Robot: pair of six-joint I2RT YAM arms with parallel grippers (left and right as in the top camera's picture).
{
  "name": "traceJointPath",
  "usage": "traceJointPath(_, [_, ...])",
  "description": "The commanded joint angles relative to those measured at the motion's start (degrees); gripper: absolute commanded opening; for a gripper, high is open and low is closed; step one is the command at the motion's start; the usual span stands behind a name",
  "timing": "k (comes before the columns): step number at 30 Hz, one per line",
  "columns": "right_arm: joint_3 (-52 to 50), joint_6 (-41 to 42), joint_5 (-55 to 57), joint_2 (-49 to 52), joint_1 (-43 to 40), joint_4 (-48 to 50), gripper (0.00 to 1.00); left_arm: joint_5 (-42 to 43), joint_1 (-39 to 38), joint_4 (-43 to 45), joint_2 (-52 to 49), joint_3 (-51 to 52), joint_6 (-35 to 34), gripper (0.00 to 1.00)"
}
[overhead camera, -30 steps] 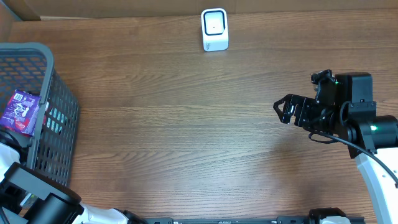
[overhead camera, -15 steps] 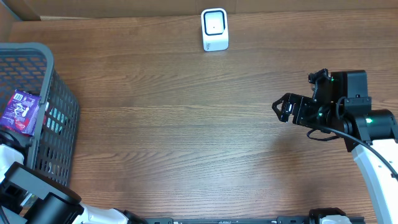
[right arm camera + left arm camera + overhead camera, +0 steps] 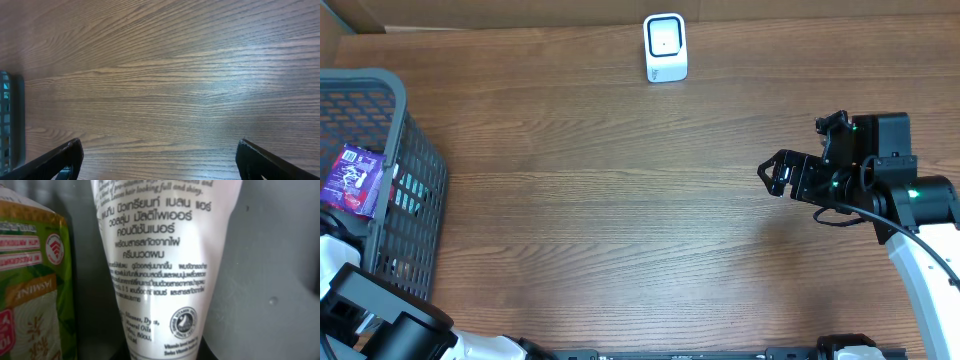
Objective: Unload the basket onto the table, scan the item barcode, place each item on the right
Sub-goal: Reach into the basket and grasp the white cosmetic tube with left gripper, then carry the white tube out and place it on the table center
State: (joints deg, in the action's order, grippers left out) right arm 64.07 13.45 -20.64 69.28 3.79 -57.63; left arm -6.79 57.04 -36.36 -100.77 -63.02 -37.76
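A white tube [image 3: 155,255] with Thai print fills the left wrist view. It lies inside the grey basket [image 3: 415,160]. My left gripper [image 3: 162,356] is shut on the tube's narrow lower end, with dark jaws on either side of it. From overhead the left gripper is hidden down in the basket. The white barcode scanner [image 3: 665,47] stands at the far edge of the table. My right gripper [image 3: 775,177] hovers open over bare wood at the right, and its fingers [image 3: 65,159] have nothing between them.
A green rice packet [image 3: 30,280] lies just left of the tube. A purple snack packet [image 3: 355,180] rests in the basket. The basket's edge [image 3: 6,120] shows at the left of the right wrist view. Wooden tabletop [image 3: 620,200] spans the middle.
My left gripper has gone from open to shut around the tube's end. The right arm shifted slightly left, then held still.
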Motion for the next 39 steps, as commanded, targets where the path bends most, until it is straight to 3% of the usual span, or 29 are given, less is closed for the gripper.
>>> traceJointPath(1, [1.1, -0.4, 0.3, -0.1, 0.1, 0.3, 0.98, 3.6, -0.1, 0.5, -1.1, 0.2, -0.2, 0.04])
traceJointPath(9, [1.1, -0.4, 0.2, -0.1, 0.1, 0.5, 0.98, 14.3, -0.1, -4.6, 0.1, -11.7, 7.6, 0.04])
traceJointPath(22, [1.1, -0.4, 0.2, -0.1, 0.1, 2.9, 0.98, 14.2, -7.7, -30.0, 0.9, -51.2, 20.2, 0.04])
traceJointPath(32, [1.2, 0.0, 0.0, -0.1, 0.1, 5.5, 0.98, 14.4, -25.3, -42.2, 1.2, -73.9, 32.2, 0.04])
traceJointPath(39, [1.3, 0.0, -0.7, -0.2, 0.1, 10.4, 0.98, 14.3, -45.4, -47.9, -0.2, -70.1, 33.1, 0.04])
